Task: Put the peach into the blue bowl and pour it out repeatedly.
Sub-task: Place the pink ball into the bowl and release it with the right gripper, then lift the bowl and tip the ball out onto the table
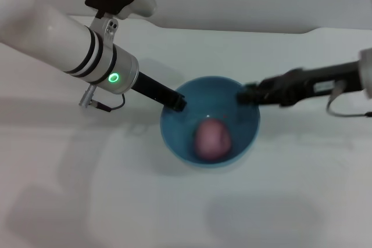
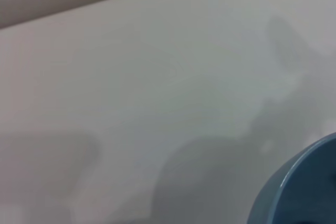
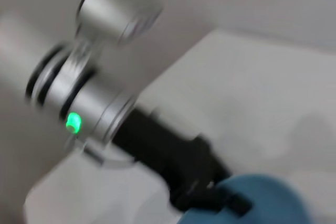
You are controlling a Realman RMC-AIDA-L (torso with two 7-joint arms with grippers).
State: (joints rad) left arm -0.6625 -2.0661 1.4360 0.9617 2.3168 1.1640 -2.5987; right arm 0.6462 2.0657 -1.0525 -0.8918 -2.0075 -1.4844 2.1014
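Head view shows the white table (image 1: 302,201) with bare room all round the glossy light-blue bowl (image 1: 180,137). Left gripper (image 1: 178,102) and right gripper (image 1: 249,94) meet opposite rims; whether either pinches cannot be told. Small pink-red peach (image 1: 212,138) lies inside.

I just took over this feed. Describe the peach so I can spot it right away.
On the white table sits a blue bowl, with the left gripper and right gripper at opposite sides of its rim. The peach lies inside it: the only small, round, pink-red thing there.
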